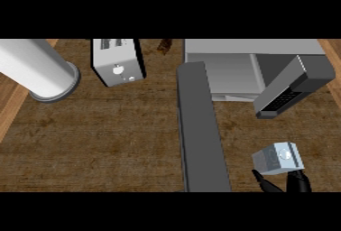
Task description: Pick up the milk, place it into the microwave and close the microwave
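One hand (283, 182) only, the right, pinching milk (278, 159) from below, well short of microwave (226, 72). Could clip open door (202, 131) beside it, or slip from that shallow hold.

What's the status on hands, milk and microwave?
Right hand at lower right, fingers round the small grey milk carton. Left hand out of view. Grey box microwave ahead, its long grey door swung open; path in looks clear.
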`<state>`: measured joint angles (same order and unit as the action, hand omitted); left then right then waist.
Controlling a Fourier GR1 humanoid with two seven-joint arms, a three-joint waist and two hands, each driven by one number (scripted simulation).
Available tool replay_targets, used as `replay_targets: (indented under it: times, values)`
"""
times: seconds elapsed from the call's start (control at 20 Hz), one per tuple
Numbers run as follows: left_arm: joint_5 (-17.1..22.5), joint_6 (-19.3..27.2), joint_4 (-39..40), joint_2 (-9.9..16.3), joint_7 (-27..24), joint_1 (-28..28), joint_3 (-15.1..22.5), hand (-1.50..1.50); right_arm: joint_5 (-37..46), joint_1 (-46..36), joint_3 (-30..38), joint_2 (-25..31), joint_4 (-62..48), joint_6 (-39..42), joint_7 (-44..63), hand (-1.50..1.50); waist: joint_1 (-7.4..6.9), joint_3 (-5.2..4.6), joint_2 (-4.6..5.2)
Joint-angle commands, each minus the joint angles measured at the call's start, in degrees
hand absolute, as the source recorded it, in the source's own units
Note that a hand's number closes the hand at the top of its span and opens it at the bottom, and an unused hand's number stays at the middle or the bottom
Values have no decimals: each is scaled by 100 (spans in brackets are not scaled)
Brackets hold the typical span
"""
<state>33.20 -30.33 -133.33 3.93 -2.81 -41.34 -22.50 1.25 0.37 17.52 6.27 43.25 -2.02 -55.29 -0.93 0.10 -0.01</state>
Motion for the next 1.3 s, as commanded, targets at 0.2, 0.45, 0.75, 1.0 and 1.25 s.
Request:
replay_targets:
  times: [0.2, 0.45, 0.75, 1.0, 1.25]
  values:
    - [670, 7, -333, 100, 240, 92, -174, -150, 118, -615, -19, 185, -1193, 308, -743, 150, 0, 3, 11]
    - [758, -142, -588, -79, 130, -173, -78, -150, 332, -1039, -163, 75, -1263, 90, -883, 150, -62, 8, 12]
    - [417, -379, -308, -241, -41, -183, 137, -150, 482, -2087, -311, 189, -2075, 665, -776, 150, -178, 17, 45]
    - [613, -191, -308, -119, 122, -27, 41, -150, 543, -2667, -362, 193, -2427, 811, -643, 150, -97, 8, 41]
    - [1034, -76, -476, 110, 370, -108, -216, -150, 736, -2988, -467, 58, -2465, 312, -636, 150, -54, 2, 26]
